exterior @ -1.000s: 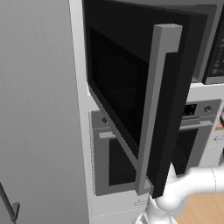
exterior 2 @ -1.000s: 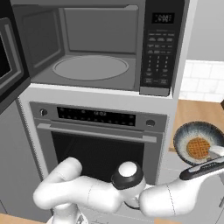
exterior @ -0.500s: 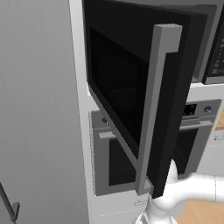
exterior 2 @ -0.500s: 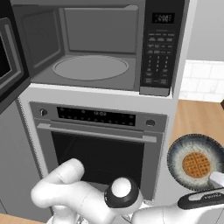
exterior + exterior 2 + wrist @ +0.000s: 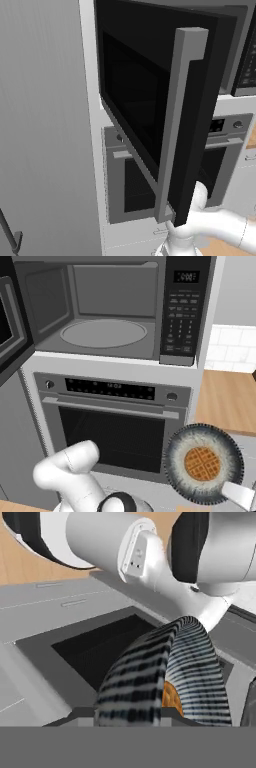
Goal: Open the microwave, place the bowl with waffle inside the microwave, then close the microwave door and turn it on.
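Observation:
The microwave (image 5: pixel 105 316) stands open, its grey cavity and round turntable (image 5: pixel 104 333) in plain sight, the button panel (image 5: pixel 182 311) on its right. The microwave door (image 5: pixel 150 105) is swung far out to the left, with its tall grey handle (image 5: pixel 177 125) facing the left base camera. A dark striped bowl (image 5: pixel 202 463) holding a round golden waffle (image 5: pixel 202 464) hangs in the air low on the right, below the microwave and in front of the oven's right edge. My gripper (image 5: pixel 236 493) is shut on the bowl's lower right rim. In the hand view the bowl (image 5: pixel 150 682) appears edge-on between the fingers.
A silver-framed oven (image 5: pixel 110 421) with a horizontal handle sits directly under the microwave. A wooden counter (image 5: pixel 225 401) and white tiled wall (image 5: pixel 232 348) lie to the right. A tall grey cabinet panel (image 5: pixel 45 125) stands left of the open door.
The bowl with the waffle has sunk lower and drifted a little left, nearer the camera. The arm's elbow has dropped with it. The microwave and its door are unmoved.

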Controlling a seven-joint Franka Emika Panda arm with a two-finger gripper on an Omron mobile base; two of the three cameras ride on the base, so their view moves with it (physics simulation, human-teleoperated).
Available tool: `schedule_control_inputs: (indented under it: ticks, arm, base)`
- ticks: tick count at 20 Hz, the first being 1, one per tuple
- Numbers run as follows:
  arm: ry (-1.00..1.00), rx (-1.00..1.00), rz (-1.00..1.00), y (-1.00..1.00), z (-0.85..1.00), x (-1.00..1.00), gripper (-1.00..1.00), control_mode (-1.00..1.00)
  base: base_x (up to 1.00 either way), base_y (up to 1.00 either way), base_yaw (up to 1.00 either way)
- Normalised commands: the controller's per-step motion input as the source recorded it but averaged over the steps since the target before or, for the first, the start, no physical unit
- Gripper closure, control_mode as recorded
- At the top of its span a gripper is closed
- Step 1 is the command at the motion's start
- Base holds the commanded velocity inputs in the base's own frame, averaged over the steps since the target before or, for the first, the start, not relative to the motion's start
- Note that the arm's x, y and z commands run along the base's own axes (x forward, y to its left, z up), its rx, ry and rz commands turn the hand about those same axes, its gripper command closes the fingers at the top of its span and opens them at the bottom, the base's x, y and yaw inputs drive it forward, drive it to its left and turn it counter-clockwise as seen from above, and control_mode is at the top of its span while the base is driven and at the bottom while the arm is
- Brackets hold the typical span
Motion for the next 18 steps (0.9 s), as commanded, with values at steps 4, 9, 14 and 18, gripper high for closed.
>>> schedule_control_inputs:
  ticks: [4,9,14,18]
  arm:
    - [-0.17,-0.16,0.03,1.00,0.16,-0.94,1.00,-1.00]
    - [-0.09,-0.08,0.00,1.00,0.44,-0.35,1.00,-1.00]
    - [-0.04,-0.03,-0.01,1.00,0.56,0.02,1.00,-1.00]
    - [0.00,-0.01,-0.05,0.92,0.62,0.00,1.00,-1.00]
  base:
    - [0.00,0.00,0.00]
    - [0.00,0.00,0.00]
    - [0.00,0.00,0.00]
    - [0.00,0.00,0.00]
